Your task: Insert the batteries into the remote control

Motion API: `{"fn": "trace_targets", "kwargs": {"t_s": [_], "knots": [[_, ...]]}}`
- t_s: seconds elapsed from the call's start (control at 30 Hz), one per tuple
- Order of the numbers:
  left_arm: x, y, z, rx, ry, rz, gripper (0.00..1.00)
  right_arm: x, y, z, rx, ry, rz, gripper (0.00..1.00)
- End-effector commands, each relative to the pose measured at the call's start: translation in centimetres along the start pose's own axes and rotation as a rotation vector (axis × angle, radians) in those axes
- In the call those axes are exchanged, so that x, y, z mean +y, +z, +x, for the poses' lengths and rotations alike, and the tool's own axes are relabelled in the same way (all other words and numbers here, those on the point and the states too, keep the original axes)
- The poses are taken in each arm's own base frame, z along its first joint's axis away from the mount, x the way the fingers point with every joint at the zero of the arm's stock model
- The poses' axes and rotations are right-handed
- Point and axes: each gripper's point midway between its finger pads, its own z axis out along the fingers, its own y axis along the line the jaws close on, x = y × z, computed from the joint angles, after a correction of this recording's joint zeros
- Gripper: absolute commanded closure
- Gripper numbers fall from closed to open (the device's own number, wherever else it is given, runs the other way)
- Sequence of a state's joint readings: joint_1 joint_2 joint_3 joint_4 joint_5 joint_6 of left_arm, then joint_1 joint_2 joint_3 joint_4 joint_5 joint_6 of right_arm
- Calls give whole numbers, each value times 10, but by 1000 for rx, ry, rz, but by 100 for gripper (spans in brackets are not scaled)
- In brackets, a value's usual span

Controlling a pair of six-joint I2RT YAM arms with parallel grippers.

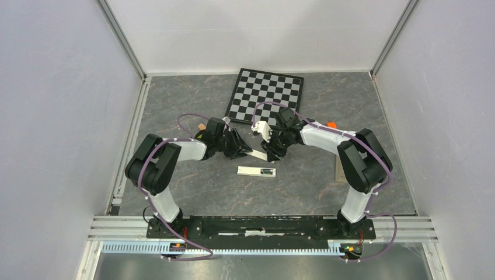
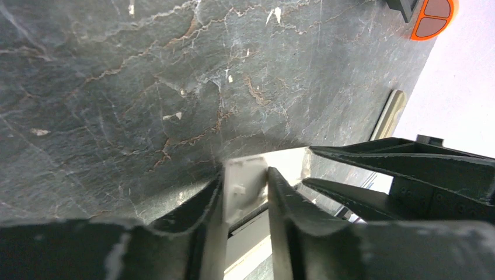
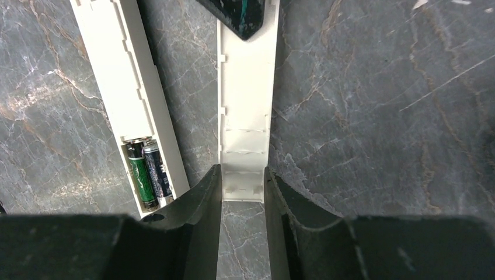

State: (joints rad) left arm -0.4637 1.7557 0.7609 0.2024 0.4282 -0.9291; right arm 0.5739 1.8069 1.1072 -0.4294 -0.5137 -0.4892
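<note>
I observe the remote control (image 1: 255,171) lying flat on the grey marbled tabletop (image 1: 204,192) near its centre. It is on the near side of both grippers, with its long axis running left to right. Its pale back faces up and the battery recess is uncovered. Two batteries (image 3: 147,172) lie side by side in the recess, at the remote's right end in the overhead view. One has a green jacket and the other is darker.

Just beyond the remote, a long white cover strip (image 3: 245,111) is held between the two arms, with its ribbed inner face towards the right wrist camera. The right gripper (image 3: 244,178) is clamped on one end of the strip, with a finger pressed to each long edge. The left gripper (image 2: 245,178) takes the opposite end. Its fingers (image 2: 204,210) sit against both sides of the strip with no gap that I can make out.

A checkerboard (image 1: 267,96) lies at the far side of the tabletop. An orange object sits just beyond the right forearm. A plain cream block (image 2: 390,114) lies on the right side of the tabletop, well apart from the remote.
</note>
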Motion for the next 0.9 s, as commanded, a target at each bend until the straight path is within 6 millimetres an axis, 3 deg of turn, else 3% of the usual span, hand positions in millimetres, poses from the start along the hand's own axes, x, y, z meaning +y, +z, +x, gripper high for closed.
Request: {"fn": "trace_targets", "kwargs": {"t_s": [0.0,0.17,0.3,0.5,0.7,0.87], "knots": [[4,5,12,38,-48,12,70,3,7,-2,-35,-6,-31,65],[-4,3,8,29,-43,36,97,1,4,-3,-40,-12,-7,57],[-16,-3,3,15,-32,65,98,-5,-8,-12,-80,0,49,40],[-47,-21,-7,-20,1,144,98,-11,-44,-39,-208,41,151,30],[-95,-52,-20,-74,93,268,98,-30,-99,-57,-443,301,344,27],[-141,-86,-20,-78,274,416,98,-18,-130,-62,-674,578,337,25]]}}
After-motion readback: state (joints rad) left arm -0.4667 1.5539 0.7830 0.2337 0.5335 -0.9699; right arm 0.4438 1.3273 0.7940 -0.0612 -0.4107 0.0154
